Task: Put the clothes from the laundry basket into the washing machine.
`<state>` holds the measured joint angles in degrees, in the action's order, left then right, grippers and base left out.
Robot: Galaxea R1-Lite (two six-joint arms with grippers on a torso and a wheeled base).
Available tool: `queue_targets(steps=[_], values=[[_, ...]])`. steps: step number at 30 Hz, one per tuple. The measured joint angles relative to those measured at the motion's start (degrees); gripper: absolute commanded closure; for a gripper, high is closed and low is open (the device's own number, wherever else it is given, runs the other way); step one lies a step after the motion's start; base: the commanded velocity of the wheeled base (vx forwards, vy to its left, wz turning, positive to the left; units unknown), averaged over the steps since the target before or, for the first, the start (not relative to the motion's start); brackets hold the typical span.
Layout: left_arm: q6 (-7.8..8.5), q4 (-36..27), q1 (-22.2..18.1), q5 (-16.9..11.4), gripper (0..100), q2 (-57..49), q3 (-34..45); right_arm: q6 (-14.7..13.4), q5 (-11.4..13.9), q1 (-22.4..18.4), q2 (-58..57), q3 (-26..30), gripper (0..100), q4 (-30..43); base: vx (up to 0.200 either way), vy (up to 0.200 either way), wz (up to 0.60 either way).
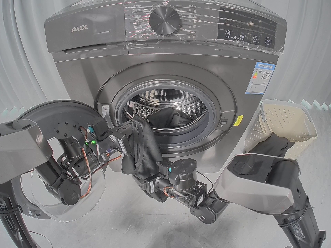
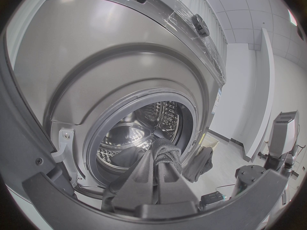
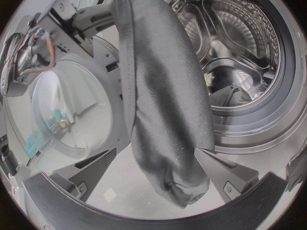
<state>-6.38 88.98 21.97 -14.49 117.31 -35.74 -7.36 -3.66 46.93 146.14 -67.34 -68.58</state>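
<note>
A dark garment [image 1: 143, 148] hangs from my left gripper [image 1: 132, 131], which is shut on its top edge just outside the lower left rim of the washing machine's drum opening [image 1: 165, 116]. In the left wrist view the cloth [image 2: 164, 150] bunches over the closed fingertips [image 2: 148, 163]. My right gripper [image 3: 155, 154] is open below it, its pads [image 3: 110, 155] on either side of the garment's hanging lower end [image 3: 166, 118], not clamping it. A second dark garment [image 1: 169, 116] lies inside the drum. More dark clothes [image 1: 274, 144] sit in the cream laundry basket [image 1: 293, 121] at the right.
The washer door [image 1: 55, 119] stands swung open at the left, behind my left arm, its glass bowl [image 3: 70, 112] close to the garment. The basket leans against the washer's right side. Bare grey floor [image 1: 120, 221] lies in front of the machine.
</note>
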Motion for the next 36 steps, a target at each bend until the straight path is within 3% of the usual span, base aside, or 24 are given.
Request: queue_targets(steps=[2,3,10,15,20,29,36], values=[[0.00,0.00,-0.01,0.00,100,0.00,-0.02,0.04,-0.91,-0.39,0.96,-1.48,0,0.24,0.000,0.000,0.00],[0.00,0.00,-0.06,0.00,100,0.00,-0.02,0.06,-1.18,-0.63,1.43,-2.06,100,0.29,0.000,0.000,0.00],[-0.07,0.00,-0.33,-0.09,100,0.05,-0.04,-0.02,-1.45,-1.23,2.78,-3.02,100,-0.44,0.000,0.000,0.00],[-0.05,0.00,-0.61,-0.12,100,0.22,-0.04,0.00,-1.45,-1.24,1.90,0.09,100,-1.84,0.000,0.000,0.00],[0.02,0.00,-0.78,-0.17,100,0.44,-0.06,0.01,-1.58,-1.82,-1.96,5.66,100,-2.55,0.000,0.000,0.00],[0.20,0.00,-0.87,-0.45,100,0.44,0.38,0.41,-1.87,-6.56,-13.34,15.14,100,-3.38,0.000,0.000,0.00],[-0.32,0.00,-1.00,-1.24,100,-0.85,1.34,0.99,-1.73,-8.44,-21.22,24.43,100,-9.18,0.000,0.000,0.00]])
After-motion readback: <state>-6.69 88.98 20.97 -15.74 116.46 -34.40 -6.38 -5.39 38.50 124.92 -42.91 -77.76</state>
